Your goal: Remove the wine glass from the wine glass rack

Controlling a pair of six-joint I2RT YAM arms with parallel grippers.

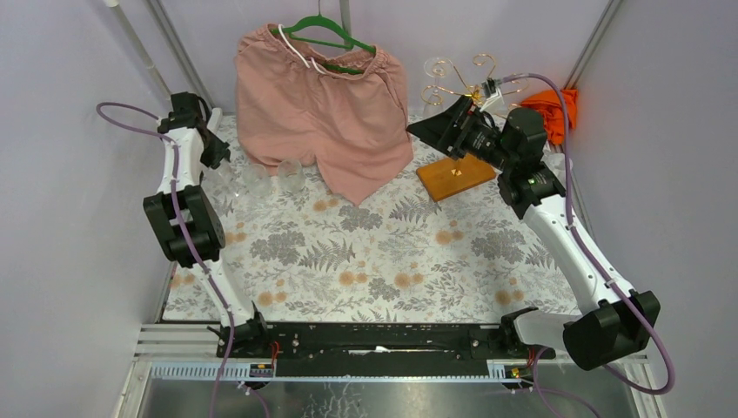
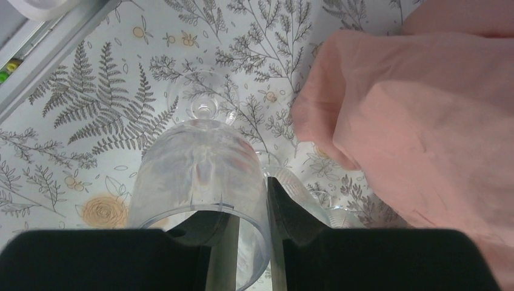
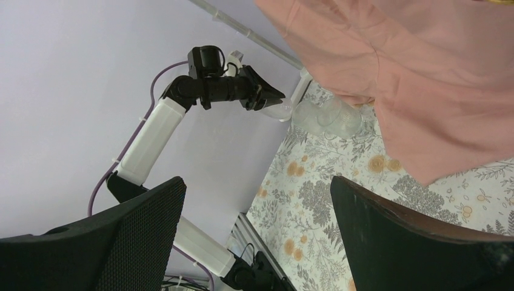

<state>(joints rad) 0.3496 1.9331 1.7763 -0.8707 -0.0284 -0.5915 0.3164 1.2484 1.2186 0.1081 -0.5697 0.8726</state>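
Note:
My left gripper [image 2: 251, 197] is shut on the rim wall of a clear wine glass [image 2: 203, 163], with one finger inside the bowl and the other outside. The glass's stem points away from the camera, low over the floral table at the far left. In the top view the left gripper [image 1: 213, 152] is near the left wall. The wine glass rack [image 1: 461, 78] has gold spiral arms and a wooden base [image 1: 455, 176] and stands at the back right. My right gripper [image 1: 426, 131] is beside it, open and empty [image 3: 256, 182]. A clear wine glass hangs upside down on the rack.
Pink shorts [image 1: 326, 113] on a green hanger hang over the back middle and drape onto the table. Other clear glasses [image 3: 330, 118] lie by the shorts' left hem, one right beside my left fingers [image 2: 309, 197]. An orange cloth [image 1: 550, 104] is at the back right corner.

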